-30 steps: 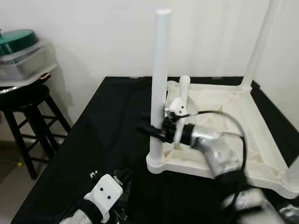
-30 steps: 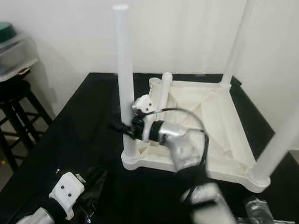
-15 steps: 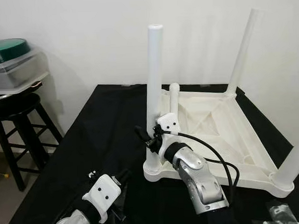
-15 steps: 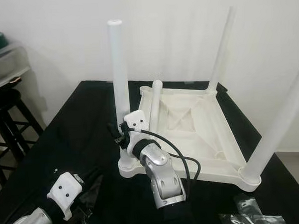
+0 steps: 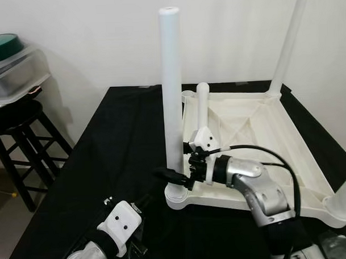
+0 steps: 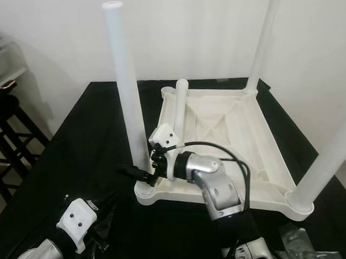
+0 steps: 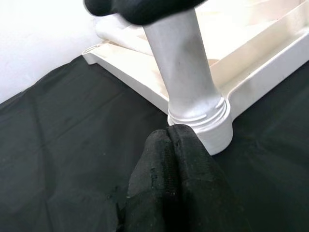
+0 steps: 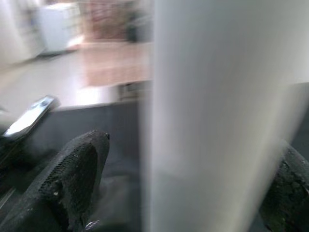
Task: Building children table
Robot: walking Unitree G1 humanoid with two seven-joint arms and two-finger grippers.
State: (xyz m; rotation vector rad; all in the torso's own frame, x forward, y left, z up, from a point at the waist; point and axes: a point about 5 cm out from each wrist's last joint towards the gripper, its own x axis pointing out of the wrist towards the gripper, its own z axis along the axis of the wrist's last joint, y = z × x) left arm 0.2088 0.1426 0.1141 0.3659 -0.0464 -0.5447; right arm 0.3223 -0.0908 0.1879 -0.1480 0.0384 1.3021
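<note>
The right claw (image 5: 173, 176) grips the near-left leg (image 5: 172, 101) low; the left claw (image 7: 169, 145) is closed over the black cloth.

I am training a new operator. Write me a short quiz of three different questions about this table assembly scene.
1. True or false: the white table frame lies upside down on the black cloth.
2. Which gripper has its jaws around the near-corner leg?
   A. left gripper
   B. right gripper
3. Fill in: the short leg lies ___ the frame.

Key: 1 true; 2 B; 3 inside
</note>
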